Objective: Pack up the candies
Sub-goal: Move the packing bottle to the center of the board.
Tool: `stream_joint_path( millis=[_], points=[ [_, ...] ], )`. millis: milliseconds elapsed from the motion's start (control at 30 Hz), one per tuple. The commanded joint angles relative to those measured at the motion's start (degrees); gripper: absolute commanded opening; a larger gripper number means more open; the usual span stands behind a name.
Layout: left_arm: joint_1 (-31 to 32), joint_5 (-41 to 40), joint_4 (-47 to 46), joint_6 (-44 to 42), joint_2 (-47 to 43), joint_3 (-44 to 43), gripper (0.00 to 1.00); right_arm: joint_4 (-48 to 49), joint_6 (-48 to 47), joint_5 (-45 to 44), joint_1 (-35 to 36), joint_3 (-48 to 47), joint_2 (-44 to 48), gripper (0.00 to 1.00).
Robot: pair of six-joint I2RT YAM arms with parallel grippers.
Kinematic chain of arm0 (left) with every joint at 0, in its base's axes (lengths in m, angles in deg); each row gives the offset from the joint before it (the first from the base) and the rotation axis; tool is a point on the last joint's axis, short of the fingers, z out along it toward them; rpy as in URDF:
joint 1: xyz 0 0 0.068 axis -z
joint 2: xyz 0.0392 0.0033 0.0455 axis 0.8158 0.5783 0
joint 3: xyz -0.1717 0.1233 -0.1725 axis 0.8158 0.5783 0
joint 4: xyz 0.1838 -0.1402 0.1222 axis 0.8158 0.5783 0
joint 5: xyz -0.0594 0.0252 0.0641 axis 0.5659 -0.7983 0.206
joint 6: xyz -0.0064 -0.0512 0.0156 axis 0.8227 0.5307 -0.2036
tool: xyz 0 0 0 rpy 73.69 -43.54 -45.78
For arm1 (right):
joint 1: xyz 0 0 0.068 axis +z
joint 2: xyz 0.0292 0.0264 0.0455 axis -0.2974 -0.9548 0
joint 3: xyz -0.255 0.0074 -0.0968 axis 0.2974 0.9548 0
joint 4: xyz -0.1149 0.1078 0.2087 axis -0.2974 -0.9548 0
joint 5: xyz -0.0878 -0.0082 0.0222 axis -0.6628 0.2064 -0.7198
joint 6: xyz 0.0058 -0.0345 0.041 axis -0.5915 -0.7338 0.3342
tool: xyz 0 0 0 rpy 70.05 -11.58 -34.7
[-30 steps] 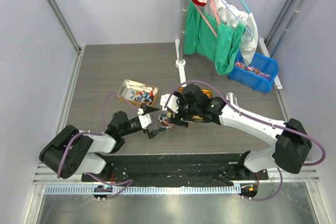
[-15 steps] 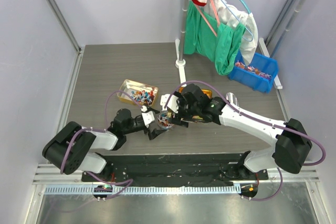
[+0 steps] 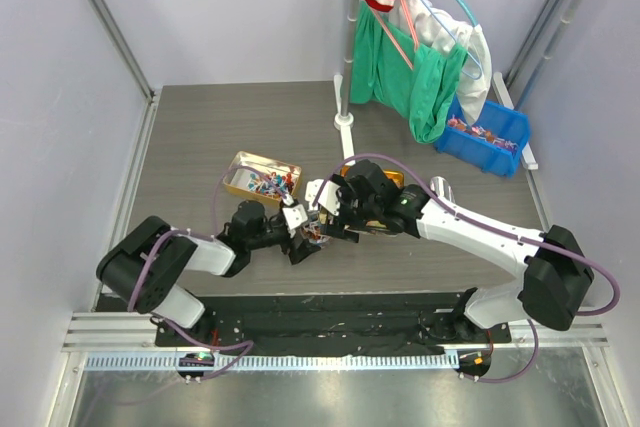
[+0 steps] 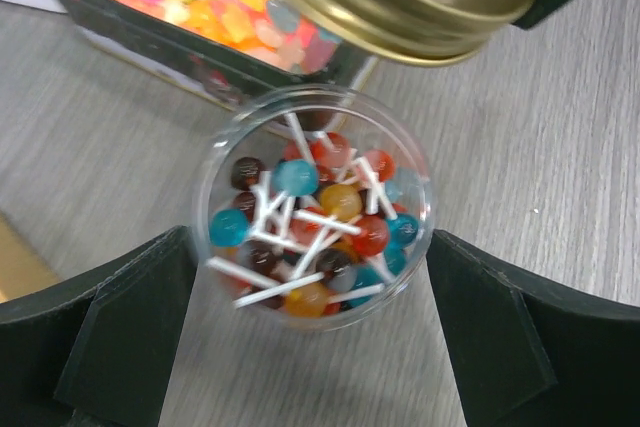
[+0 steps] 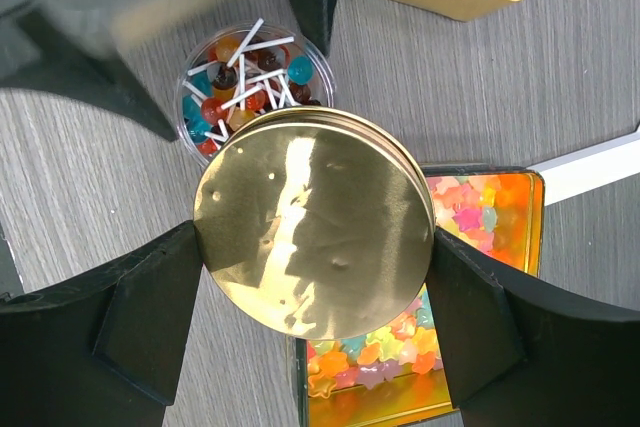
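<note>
A clear jar [image 4: 315,222] holds round lollipops on white sticks; it also shows in the top view [image 3: 315,230] and the right wrist view [image 5: 245,77]. My left gripper [image 4: 315,347] is open, one finger on each side of the jar's near part, not touching it. My right gripper [image 5: 315,277] is shut on a round gold lid [image 5: 315,222] and holds it just above and beside the jar, over an open tin. Small red, blue and white candies lie in a blue bin [image 3: 487,134] at the back right, too small to make out.
A gold tin [image 5: 538,247] of orange, yellow and pink jelly pieces lies under the lid. A yellow tray [image 3: 240,169] with more sweets sits left of the jar. A pole stand [image 3: 344,125] with green cloth [image 3: 415,77] stands behind. A clear object [image 3: 440,187] lies right of the tin.
My left gripper has moved right up to the jar, so its open jaws now flank it. The right gripper and lid have stayed in place.
</note>
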Motion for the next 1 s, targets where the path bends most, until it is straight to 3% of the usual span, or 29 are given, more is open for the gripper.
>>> stream_joint_path(
  millis=[0, 233, 467, 667, 800, 967],
  points=[
    [3.15, -2.26, -5.97, -1.22, 4.9, -0.73, 1.0, 1.19, -0.33, -0.8, -0.23, -2.53, -0.78, 0.58],
    [4.12, -2.0, -18.1, 0.35, 12.39, -0.74, 0.97, 1.1, -0.51, -1.33, -0.23, -2.18, -0.43, 0.58],
    [4.13, 2.3, -25.66, -1.13, 15.03, -0.04, 0.68, -1.61, -2.26, -0.01, -0.23, -1.83, -0.6, 0.58],
    [4.48, 8.45, -33.84, -1.14, 17.58, 1.45, 0.54, -4.78, -3.94, 2.8, -1.37, -2.18, -1.39, 0.58],
    [5.88, 15.13, -34.02, -1.75, 18.19, 1.9, 0.54, -6.89, -4.11, 6.05, -1.9, -2.88, -1.74, 0.57],
    [6.85, 14.37, -32.27, -2.28, 20.48, 0.32, 0.57, -8.92, -4.46, 6.59, -1.99, -4.2, -2.01, 0.56]
  ],
)
